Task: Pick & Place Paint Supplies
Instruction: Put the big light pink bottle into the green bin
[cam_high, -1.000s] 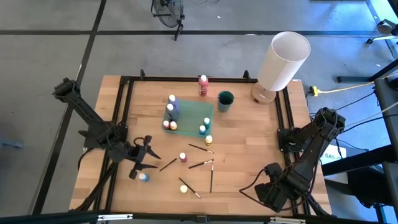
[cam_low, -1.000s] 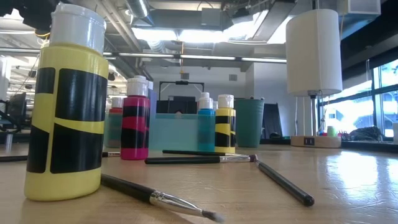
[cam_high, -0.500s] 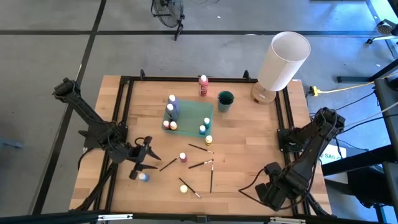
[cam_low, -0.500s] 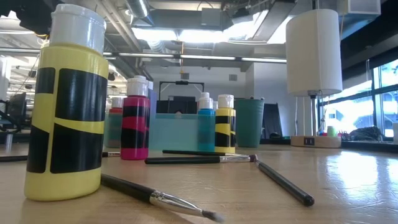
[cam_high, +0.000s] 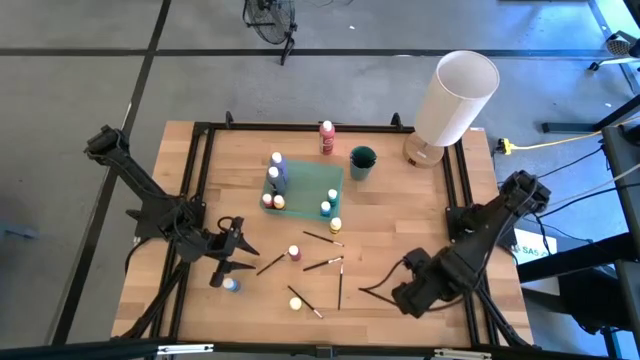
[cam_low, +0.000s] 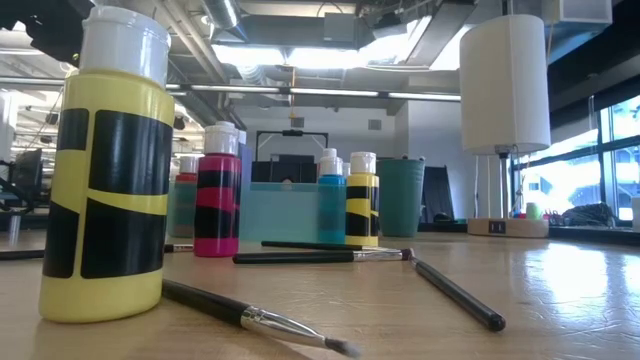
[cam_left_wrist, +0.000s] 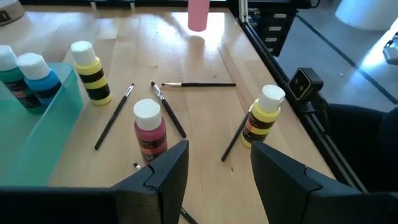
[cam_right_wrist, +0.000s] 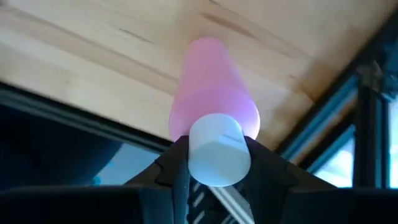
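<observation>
Several white-capped paint bottles stand upright on the table: blue (cam_high: 231, 285), pink-red (cam_high: 294, 253), yellow (cam_high: 295, 302), yellow (cam_high: 335, 225) and a taller red one (cam_high: 326, 138). More stand in the teal tray (cam_high: 305, 180). Thin dark brushes (cam_high: 323, 264) lie flat between them. My left gripper (cam_high: 232, 256) is open, just far of the blue bottle; the pink-red bottle (cam_left_wrist: 149, 127) stands ahead of its fingers. My right gripper (cam_high: 426, 292), over the near right part, is shut on a pale pink bottle (cam_right_wrist: 211, 93). My right gripper pinches the pale pink bottle between its two fingers (cam_right_wrist: 173, 165) at the shoulder (cam_right_wrist: 186, 130) just beside the white cap (cam_right_wrist: 217, 149). The bottle lies along the fingers, cap toward the wrist, base pointing away. In the left wrist view the pink bottle (cam_left_wrist: 198, 15) shows above the tabletop.
A dark green cup (cam_high: 362, 162) stands right of the tray. The big white cylinder (cam_high: 455, 100) is on a wooden base at the far right corner. A black rail frame (cam_high: 200, 180) runs along the table's sides. Bare wood lies at the right (cam_high: 410, 210).
My right gripper has moved toward the table's left edge and slightly toward the far edge, coming in over the near right part of the tabletop. The bottles and brushes on the table have stayed where they were.
</observation>
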